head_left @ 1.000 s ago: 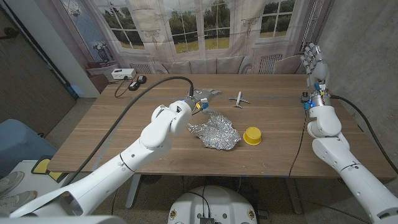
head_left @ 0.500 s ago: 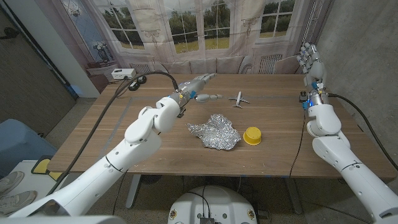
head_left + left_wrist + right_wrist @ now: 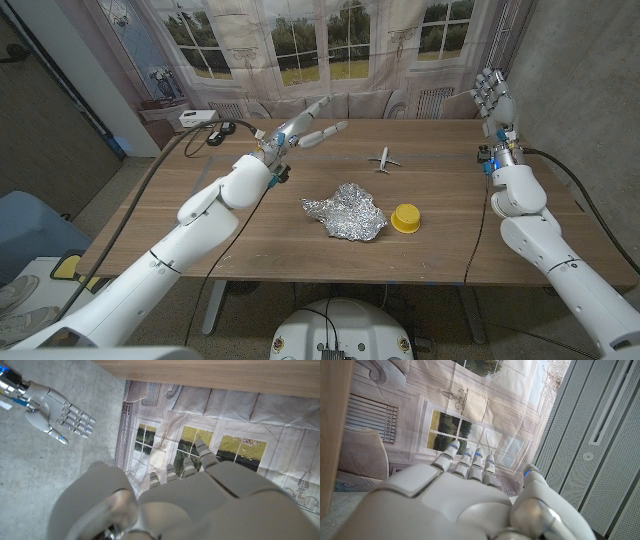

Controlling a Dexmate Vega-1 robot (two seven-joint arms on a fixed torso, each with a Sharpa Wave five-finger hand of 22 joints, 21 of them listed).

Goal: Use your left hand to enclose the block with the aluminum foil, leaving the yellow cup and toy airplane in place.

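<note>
A crumpled mound of aluminum foil (image 3: pixel 346 211) lies on the wooden table (image 3: pixel 200 215) near its middle; the block is hidden, whether under the foil I cannot tell. The yellow cup (image 3: pixel 405 217) stands just right of the foil. A small white toy airplane (image 3: pixel 384 159) sits farther back. My left hand (image 3: pixel 305 127) is raised above the table's far left part, fingers spread, holding nothing, well away from the foil. My right hand (image 3: pixel 494 96) is held up at the table's right edge, fingers straight and apart; it also shows in the left wrist view (image 3: pixel 52 409).
A white box (image 3: pixel 197 118) and black cables (image 3: pixel 215 131) lie at the table's far left corner. A printed backdrop of windows (image 3: pixel 320 45) hangs behind the table. A grey wall (image 3: pixel 585 90) stands to the right.
My left hand has lifted off the foil and drawn back and to the left, its fingers opening out. The foil, cup and airplane have stayed where they were. The right hand barely shifted.
</note>
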